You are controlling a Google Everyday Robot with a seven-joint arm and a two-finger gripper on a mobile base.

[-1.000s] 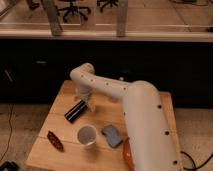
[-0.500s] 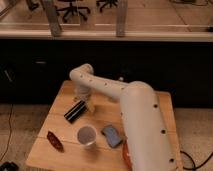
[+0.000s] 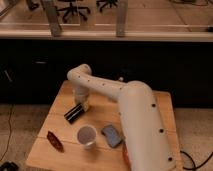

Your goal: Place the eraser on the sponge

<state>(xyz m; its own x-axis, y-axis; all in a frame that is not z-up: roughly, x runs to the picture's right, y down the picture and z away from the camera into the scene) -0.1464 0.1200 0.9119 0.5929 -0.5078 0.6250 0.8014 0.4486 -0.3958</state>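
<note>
The eraser (image 3: 75,112), a flat black ridged bar, lies at an angle on the wooden table (image 3: 60,150), left of centre. My gripper (image 3: 83,105) hangs from the white arm (image 3: 100,86) right over the eraser's upper right end, touching or almost touching it. The sponge (image 3: 111,135), a small blue-grey block, lies further front and right, close beside the arm's thick white lower link.
A white cup (image 3: 87,135) stands between the eraser and the sponge. A dark red pointed object (image 3: 54,141) lies near the front left edge. Behind the table runs a dark cabinet front under a counter, with office chairs beyond.
The gripper has shifted slightly to the left and down, closer to the eraser's end. The eraser, cup and sponge lie where they were.
</note>
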